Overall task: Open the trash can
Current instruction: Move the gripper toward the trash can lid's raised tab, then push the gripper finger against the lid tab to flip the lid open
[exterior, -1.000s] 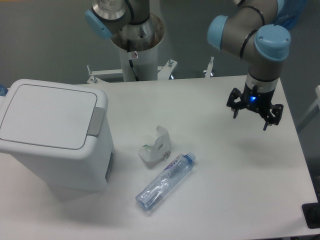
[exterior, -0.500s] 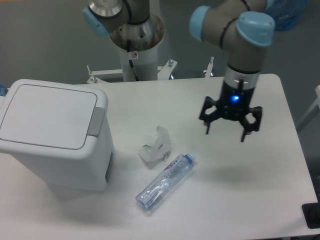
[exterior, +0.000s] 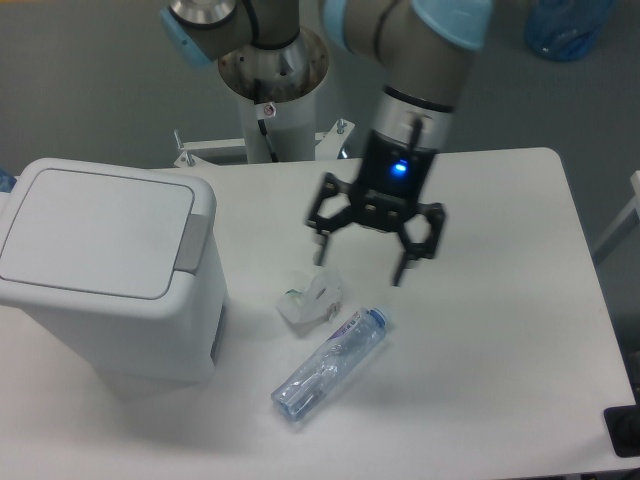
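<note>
Trash can (exterior: 100,275) at left sits with lid shut, untouched; the gripper (exterior: 361,259), fingers spread wide and empty, hovers mid-table

One fixed camera looks down from above the table (exterior: 500,380) front.

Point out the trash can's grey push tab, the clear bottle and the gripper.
push tab (exterior: 192,243), fixed camera view, middle of the grey tab at the lid's right edge.
clear bottle (exterior: 330,362), fixed camera view, mid-body, lying on the table.
gripper (exterior: 361,265), fixed camera view, midway between its open fingers.
</note>
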Available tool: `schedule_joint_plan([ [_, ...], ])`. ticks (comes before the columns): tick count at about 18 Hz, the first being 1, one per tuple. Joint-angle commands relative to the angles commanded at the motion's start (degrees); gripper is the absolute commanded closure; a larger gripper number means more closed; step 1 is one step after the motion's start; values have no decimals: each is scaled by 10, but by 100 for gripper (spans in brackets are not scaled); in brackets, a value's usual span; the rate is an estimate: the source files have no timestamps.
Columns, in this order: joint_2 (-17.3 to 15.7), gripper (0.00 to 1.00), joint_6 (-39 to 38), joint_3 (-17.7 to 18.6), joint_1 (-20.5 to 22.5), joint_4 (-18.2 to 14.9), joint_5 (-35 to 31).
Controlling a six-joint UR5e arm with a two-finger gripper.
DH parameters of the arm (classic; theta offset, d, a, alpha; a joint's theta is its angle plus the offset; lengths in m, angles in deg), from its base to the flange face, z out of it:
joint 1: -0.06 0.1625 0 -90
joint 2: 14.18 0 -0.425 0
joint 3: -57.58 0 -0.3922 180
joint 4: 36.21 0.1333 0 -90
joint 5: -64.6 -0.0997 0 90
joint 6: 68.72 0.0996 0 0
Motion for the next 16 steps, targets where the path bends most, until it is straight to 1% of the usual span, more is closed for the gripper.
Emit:
schedule_joint_plan([
  [3, -12, 0, 1, 18, -26, 1, -1],
  [5, -11, 0, 2, 19, -35, 2, -2],
  [9, -6, 0, 3, 18, -36, 2, -3],
  [13, 9, 0, 5, 24, -36, 23, -5],
  [16, 11, 0, 5, 24, -36, 29, -5],
])
